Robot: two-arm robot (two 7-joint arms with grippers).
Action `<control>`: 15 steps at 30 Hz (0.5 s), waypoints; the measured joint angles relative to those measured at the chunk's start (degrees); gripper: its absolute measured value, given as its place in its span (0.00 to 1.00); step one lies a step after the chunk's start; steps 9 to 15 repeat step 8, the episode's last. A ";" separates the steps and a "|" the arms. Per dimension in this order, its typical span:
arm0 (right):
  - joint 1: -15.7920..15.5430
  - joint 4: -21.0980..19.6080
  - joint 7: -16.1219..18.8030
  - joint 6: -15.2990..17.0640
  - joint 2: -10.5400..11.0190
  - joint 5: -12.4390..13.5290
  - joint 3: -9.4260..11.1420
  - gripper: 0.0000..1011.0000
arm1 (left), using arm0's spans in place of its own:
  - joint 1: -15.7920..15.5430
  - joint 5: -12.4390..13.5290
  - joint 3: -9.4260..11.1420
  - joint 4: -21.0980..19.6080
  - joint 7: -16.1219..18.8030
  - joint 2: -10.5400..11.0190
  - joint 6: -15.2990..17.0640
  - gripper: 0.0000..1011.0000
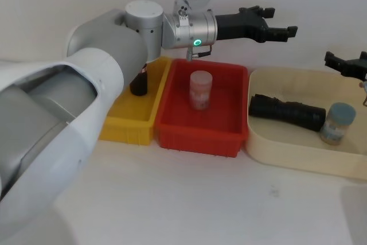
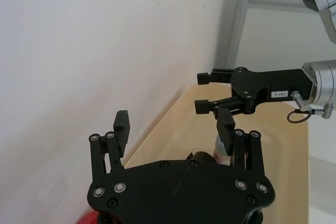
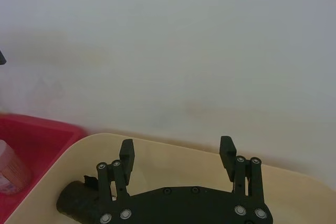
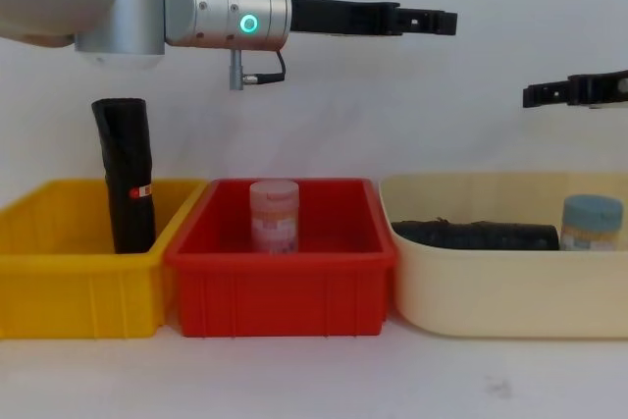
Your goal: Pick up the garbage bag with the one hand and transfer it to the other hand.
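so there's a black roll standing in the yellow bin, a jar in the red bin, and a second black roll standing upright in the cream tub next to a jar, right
Not quite. The second black roll in the cream tub lies on its side, not upright; the chest view shows it flat beside the blue-lidded jar. The rest holds: one black roll stands in the yellow bin, and a jar stands in the red bin.

3 bins (image 4: 280, 291) in row on desk (image 4: 314, 380), 9 to 3 o'clock: upright roll (image 4: 126, 183), jar (image 4: 274, 215), lying roll (image 4: 476, 235) w/ jar (image 4: 591, 223) at 3.
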 joint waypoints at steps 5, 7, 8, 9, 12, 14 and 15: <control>0.00 0.00 0.04 0.03 0.02 0.00 0.03 0.99 | 0.00 0.00 0.00 0.00 0.00 0.00 0.00 0.99; 0.00 0.00 0.04 0.04 0.04 0.01 0.03 0.99 | 0.00 0.01 0.00 0.00 0.00 0.00 0.00 0.99; 0.00 0.00 0.04 0.05 0.04 0.01 0.04 0.99 | 0.00 0.00 0.00 0.00 0.00 0.00 0.00 0.99; 0.00 0.00 0.04 0.05 0.04 0.01 0.04 0.99 | 0.00 0.00 0.00 0.00 0.00 0.00 0.00 0.99; 0.00 0.00 0.04 0.05 0.04 0.01 0.04 0.99 | 0.00 0.00 0.00 0.00 0.00 0.00 0.00 0.99; 0.00 0.00 0.04 0.05 0.04 0.01 0.04 0.99 | 0.00 0.00 0.00 0.00 0.00 0.00 0.00 0.99; 0.00 0.00 0.04 0.05 0.04 0.01 0.04 0.99 | 0.00 0.00 0.00 0.00 0.00 0.00 0.00 0.99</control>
